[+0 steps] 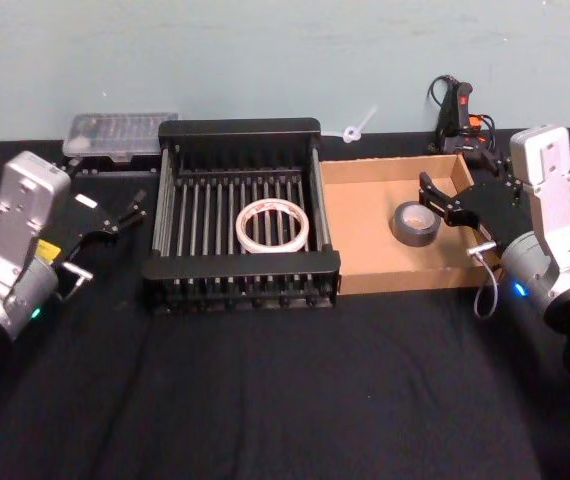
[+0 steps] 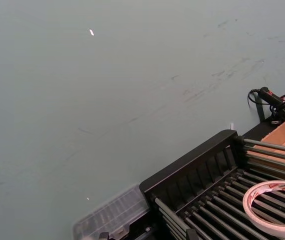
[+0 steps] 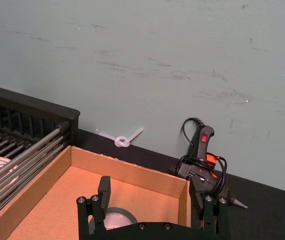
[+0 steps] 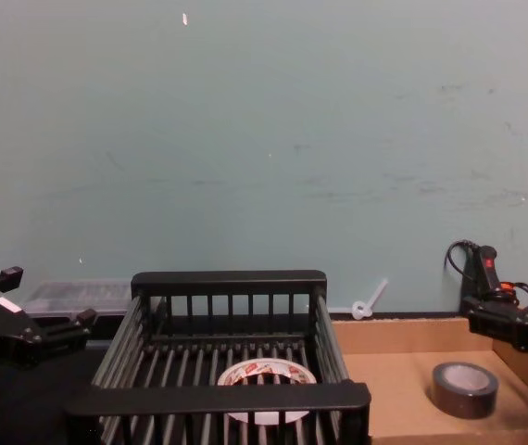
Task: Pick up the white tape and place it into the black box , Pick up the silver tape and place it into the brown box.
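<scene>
Both rolls lie flat where the task wants them. The white tape (image 1: 273, 224) rests on the barred floor of the black box (image 1: 240, 128). The silver tape (image 1: 415, 223) sits hole-up on the floor of the brown box (image 1: 386, 277), toward its right side.

My right gripper (image 1: 445, 203) hangs open over the box's right wall, with the silver tape just to its left and a little below — nothing between its fingers. My left gripper (image 1: 113, 220) is open too and empty, just outside the black box's left wall, the white tape well apart from it across the bars. So I judge no grasp is left; the next move would be to draw each arm back clear of the walls.

The counter (image 1: 265, 400) is black cloth. Behind the boxes, along a pale green wall, stand a clear case (image 1: 120, 135) and a glue gun (image 1: 460, 112).
</scene>
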Action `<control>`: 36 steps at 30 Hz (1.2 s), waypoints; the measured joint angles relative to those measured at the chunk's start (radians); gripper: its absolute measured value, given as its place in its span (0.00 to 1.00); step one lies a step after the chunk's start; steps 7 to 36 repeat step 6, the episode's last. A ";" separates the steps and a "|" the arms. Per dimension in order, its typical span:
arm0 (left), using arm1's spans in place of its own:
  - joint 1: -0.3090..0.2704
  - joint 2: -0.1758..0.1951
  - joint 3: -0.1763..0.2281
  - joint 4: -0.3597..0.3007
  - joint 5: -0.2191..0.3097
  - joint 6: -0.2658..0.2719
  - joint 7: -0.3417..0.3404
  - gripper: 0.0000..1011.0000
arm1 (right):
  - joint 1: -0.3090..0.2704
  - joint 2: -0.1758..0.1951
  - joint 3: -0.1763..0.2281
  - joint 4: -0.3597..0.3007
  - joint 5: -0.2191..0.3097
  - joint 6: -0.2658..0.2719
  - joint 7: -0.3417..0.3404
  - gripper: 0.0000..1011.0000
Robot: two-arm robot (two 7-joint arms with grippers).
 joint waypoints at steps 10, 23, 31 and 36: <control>0.000 0.000 0.000 0.000 0.000 0.000 0.000 0.99 | 0.000 0.000 0.000 0.000 0.000 0.000 0.000 0.99; 0.000 0.000 0.000 0.000 0.000 0.000 0.000 0.99 | 0.000 0.000 0.000 0.000 0.000 0.000 0.000 0.99; 0.000 0.000 0.000 0.000 0.000 0.000 0.000 0.99 | 0.000 0.000 0.000 0.000 0.000 0.000 0.000 0.99; 0.000 0.000 0.000 0.000 0.000 0.000 0.000 0.99 | 0.000 0.000 0.000 0.000 0.000 0.000 0.000 0.99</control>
